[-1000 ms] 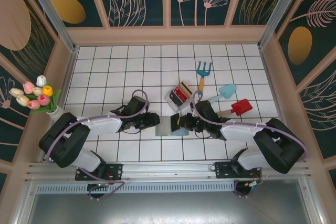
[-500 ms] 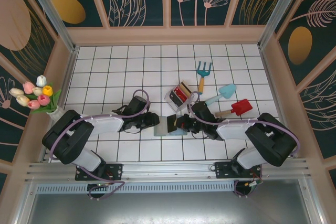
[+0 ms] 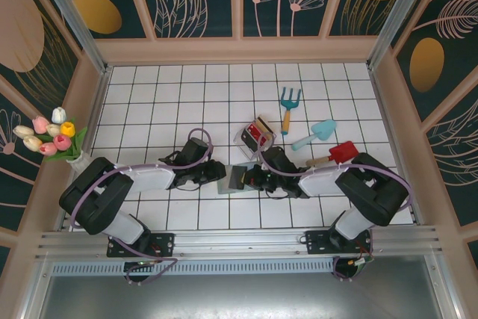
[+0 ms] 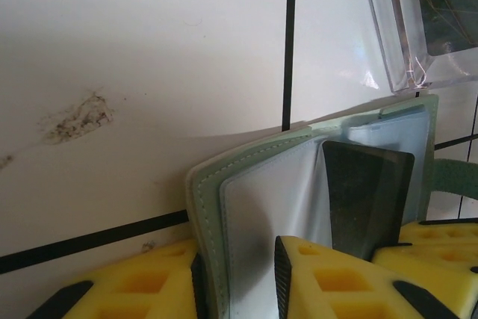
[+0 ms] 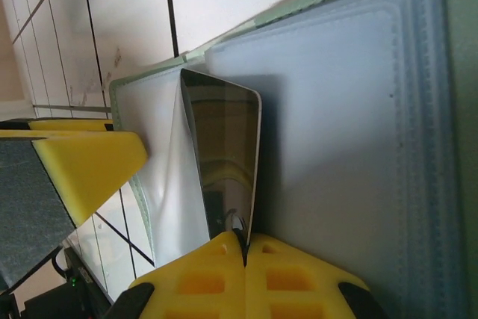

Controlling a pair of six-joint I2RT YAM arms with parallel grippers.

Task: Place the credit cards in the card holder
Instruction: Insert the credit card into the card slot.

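Note:
The grey-green card holder (image 3: pixel 233 179) lies open on the tiles between my two grippers. My left gripper (image 4: pixel 235 289) is closing on its left flap (image 4: pixel 246 207), one yellow finger outside and one on the pale inner pocket. My right gripper (image 5: pixel 245 255) is shut on a black credit card (image 5: pixel 220 155), held on edge with its far end against the holder's pale blue-grey pockets (image 5: pixel 351 147). The same black card (image 4: pixel 366 184) stands inside the fold in the left wrist view. More credit cards, red and dark, stand in a clear tray (image 3: pixel 254 137) just behind the holder.
A blue hand fork (image 3: pixel 288 102), a teal trowel (image 3: pixel 317 132) and a red shovel (image 3: pixel 342 153) lie to the right of the tray. A bunch of tulips (image 3: pixel 48 136) sits at the left wall. White tiles stretch open toward the back.
My left gripper is closing onto the holder's left flap. My right gripper has moved left with the black card, bringing it into the open holder.

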